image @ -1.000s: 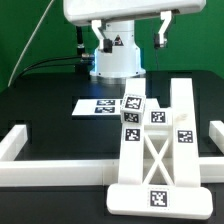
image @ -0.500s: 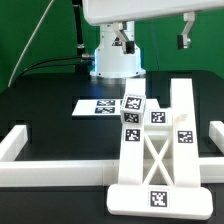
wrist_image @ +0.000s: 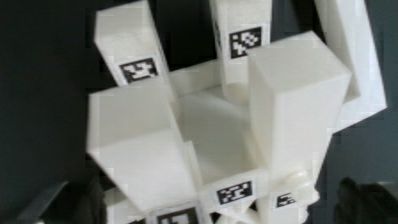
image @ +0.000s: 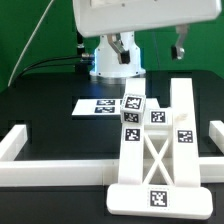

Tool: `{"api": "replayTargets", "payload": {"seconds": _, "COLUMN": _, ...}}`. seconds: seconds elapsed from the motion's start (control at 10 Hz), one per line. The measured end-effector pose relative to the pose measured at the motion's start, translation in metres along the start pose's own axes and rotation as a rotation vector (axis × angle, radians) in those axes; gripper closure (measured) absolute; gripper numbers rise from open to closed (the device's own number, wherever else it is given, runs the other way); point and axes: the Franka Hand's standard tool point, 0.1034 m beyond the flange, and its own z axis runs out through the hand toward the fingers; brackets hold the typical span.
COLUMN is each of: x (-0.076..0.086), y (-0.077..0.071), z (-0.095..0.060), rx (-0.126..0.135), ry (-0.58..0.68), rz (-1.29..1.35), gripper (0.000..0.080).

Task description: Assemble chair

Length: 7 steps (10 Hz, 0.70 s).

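Observation:
The chair's white tagged pieces [image: 155, 150] stand joined at the front on the exterior view's right: a crossed, barred frame with two long bars and small tagged blocks [image: 132, 104] at its far end. My gripper [image: 150, 45] hangs above them, open, and nothing is between its fingers [image: 180, 46]. In the wrist view the chair pieces [wrist_image: 196, 110] fill the picture, and the dark fingertips [wrist_image: 349, 190] show at either side of them, apart from the white plastic. The gripper [wrist_image: 203, 196] stands wide over the frame without touching it.
The marker board [image: 98, 106] lies flat behind the chair pieces. A long low white border rail [image: 50, 172] runs along the front, with a short arm [image: 12, 143] on the exterior view's left. The robot's base [image: 115, 62] and cables [image: 50, 62] stand at the back.
The hand has come down and shifted toward the exterior view's right, so its fingers now hang lower over the chair pieces. The jaws stayed open. The chair pieces have not moved.

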Motion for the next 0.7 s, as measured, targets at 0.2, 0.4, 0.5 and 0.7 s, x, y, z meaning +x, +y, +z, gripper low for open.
{"api": "replayTargets", "payload": {"seconds": 0.2, "x": -0.003, "y": -0.006, "z": 0.01, "rx": -0.014, "ry": -0.006, "rz": 0.039, "gripper": 0.0151}}
{"api": "replayTargets", "payload": {"seconds": 0.4, "x": 0.0, "y": -0.005, "z": 0.016, "rx": -0.02, "ry": 0.005, "rz": 0.046, "gripper": 0.0151}}
{"api": "replayTargets", "payload": {"seconds": 0.5, "x": 0.0, "y": -0.005, "z": 0.019, "rx": -0.021, "ry": 0.02, "rz": 0.045, "gripper": 0.0151}}
{"api": "replayTargets", "payload": {"seconds": 0.7, "x": -0.005, "y": -0.002, "z": 0.029, "rx": -0.028, "ry": 0.054, "rz": 0.044, "gripper": 0.0151}}
